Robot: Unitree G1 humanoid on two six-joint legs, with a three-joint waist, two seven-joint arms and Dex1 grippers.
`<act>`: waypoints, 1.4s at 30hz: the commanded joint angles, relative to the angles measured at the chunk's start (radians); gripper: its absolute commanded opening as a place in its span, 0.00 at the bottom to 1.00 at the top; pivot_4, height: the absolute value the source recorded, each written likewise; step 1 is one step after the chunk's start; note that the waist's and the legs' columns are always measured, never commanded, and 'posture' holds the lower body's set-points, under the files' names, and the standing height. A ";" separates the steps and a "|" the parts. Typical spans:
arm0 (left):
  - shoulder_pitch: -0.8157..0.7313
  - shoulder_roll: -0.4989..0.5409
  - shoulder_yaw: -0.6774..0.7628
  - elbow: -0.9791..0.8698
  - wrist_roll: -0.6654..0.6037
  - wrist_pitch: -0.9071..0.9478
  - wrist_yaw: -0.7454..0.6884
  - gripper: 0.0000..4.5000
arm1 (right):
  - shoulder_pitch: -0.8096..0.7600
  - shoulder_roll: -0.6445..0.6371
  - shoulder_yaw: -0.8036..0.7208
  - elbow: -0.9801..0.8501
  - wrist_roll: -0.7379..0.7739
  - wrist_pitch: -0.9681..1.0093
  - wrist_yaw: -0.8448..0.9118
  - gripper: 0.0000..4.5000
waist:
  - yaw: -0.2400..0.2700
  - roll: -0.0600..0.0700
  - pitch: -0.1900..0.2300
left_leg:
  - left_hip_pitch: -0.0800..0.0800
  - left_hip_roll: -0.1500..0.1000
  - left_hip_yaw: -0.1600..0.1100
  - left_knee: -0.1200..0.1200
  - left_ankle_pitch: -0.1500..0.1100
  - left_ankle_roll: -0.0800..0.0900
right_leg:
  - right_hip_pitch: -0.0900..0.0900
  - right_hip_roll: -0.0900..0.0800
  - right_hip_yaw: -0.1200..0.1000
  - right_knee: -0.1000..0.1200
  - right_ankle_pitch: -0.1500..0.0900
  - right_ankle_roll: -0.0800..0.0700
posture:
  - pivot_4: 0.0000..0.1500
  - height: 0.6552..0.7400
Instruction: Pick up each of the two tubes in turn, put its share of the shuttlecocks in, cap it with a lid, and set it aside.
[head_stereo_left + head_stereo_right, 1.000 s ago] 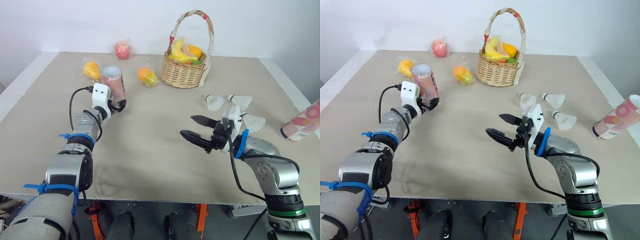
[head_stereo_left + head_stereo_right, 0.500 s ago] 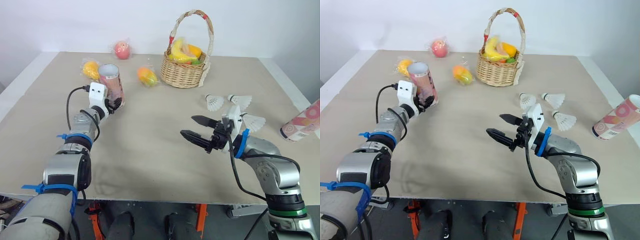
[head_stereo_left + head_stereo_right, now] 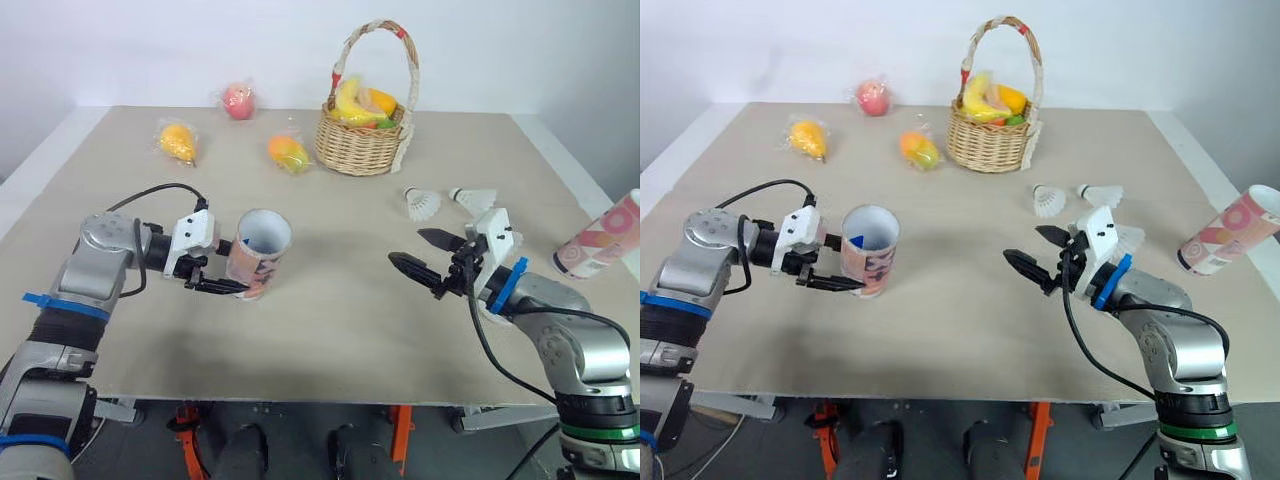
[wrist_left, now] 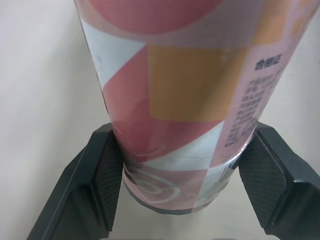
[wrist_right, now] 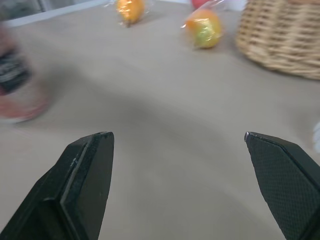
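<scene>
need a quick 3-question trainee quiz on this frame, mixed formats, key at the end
1. True or false: the left pincer is shut on the pink patterned cardboard tube.
2. The right pincer is: A) shut and empty, B) open and empty, C) shut around something.
3. Fill in: the second pink patterned tube is at the robot's ____ side of the beige table.
Key: 1 true; 2 B; 3 right.
</scene>
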 commanded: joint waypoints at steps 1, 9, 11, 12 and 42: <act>0.005 0.010 0.000 -0.142 -0.067 0.108 -0.022 0.71 | -0.119 0.083 0.045 0.138 -0.147 -0.037 -0.195 1.00 | -0.001 0.000 0.000 | 0.001 0.000 0.001 0.000 0.001 0.001 | 0.001 -0.001 0.000 0.000 0.001 0.001 | 1.00 1.00; 0.002 0.020 -0.062 -0.166 -0.031 0.143 -0.027 0.71 | -0.356 0.213 0.100 0.571 -0.340 -0.177 -0.385 1.00 | -0.002 0.000 0.000 | 0.001 0.001 0.002 0.000 0.005 0.002 | 0.000 0.000 0.001 0.000 0.005 -0.001 | 1.00 1.00; -0.005 0.027 -0.076 -0.164 -0.026 0.156 -0.036 0.71 | -0.432 0.225 0.097 0.712 -0.368 -0.244 -0.409 1.00 | -0.003 0.000 0.000 | 0.000 0.000 0.002 -0.001 0.005 0.002 | -0.002 0.000 0.001 0.000 0.005 -0.003 | 1.00 1.00; -0.007 0.033 -0.084 -0.169 -0.023 0.165 -0.044 0.71 | -0.467 0.229 0.097 0.774 -0.379 -0.279 -0.414 1.00 | -0.003 0.000 0.000 | -0.001 0.000 0.003 -0.001 0.004 0.002 | -0.002 0.000 0.002 0.000 0.006 -0.003 | 1.00 1.00; -0.016 0.044 -0.134 -0.192 -0.026 0.187 -0.087 0.70 | -0.343 0.038 0.138 0.250 -0.103 -0.423 0.259 0.01 | 0.004 0.003 0.001 | -0.005 -0.001 0.000 -0.005 0.001 0.002 | -0.006 -0.002 0.000 0.001 0.002 -0.007 | 1.00 1.00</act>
